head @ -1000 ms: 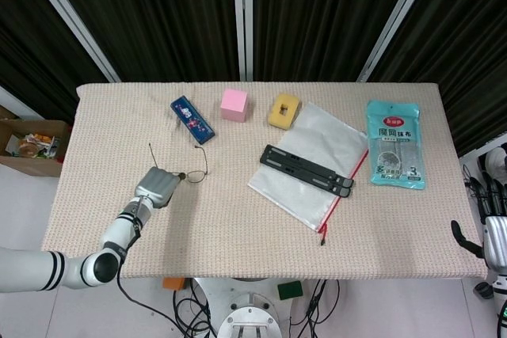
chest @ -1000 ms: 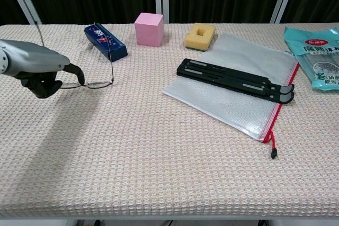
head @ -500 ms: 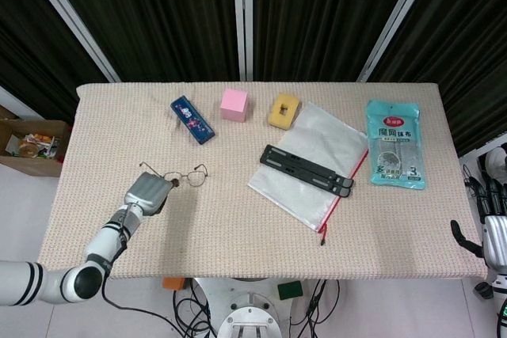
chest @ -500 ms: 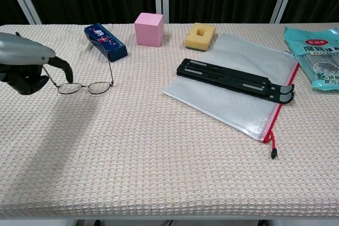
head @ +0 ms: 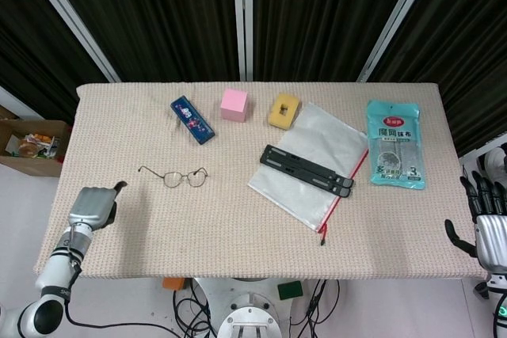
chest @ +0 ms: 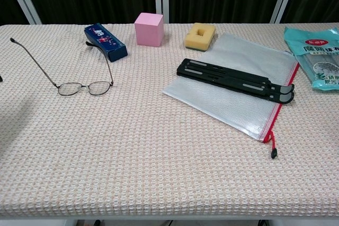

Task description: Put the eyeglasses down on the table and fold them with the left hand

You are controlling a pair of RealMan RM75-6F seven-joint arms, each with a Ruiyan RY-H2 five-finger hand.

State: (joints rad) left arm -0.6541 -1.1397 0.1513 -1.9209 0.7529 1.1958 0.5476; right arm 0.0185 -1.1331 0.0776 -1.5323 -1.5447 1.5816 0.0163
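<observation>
The thin wire-framed eyeglasses (head: 184,177) (chest: 85,87) lie lenses-down on the beige woven table (head: 238,219), left of centre, with both temples unfolded and pointing up and back. My left hand (head: 93,205) hovers at the table's front left corner, well clear of the glasses to their left, holding nothing, its thumb sticking out. The chest view does not show it. My right hand (head: 485,227) hangs off the table's right edge, fingers spread and empty.
A blue box (head: 192,119) (chest: 105,41) lies just behind the glasses. Further back stand a pink cube (head: 234,104) and a yellow block (head: 283,110). A black folding stand (head: 307,170) rests on a mesh zip pouch (head: 329,144); a teal packet (head: 395,144) lies at the right.
My left hand has let go of the glasses and drawn back left and toward the front edge. The glasses now lie on the table on their own, temples still unfolded.
</observation>
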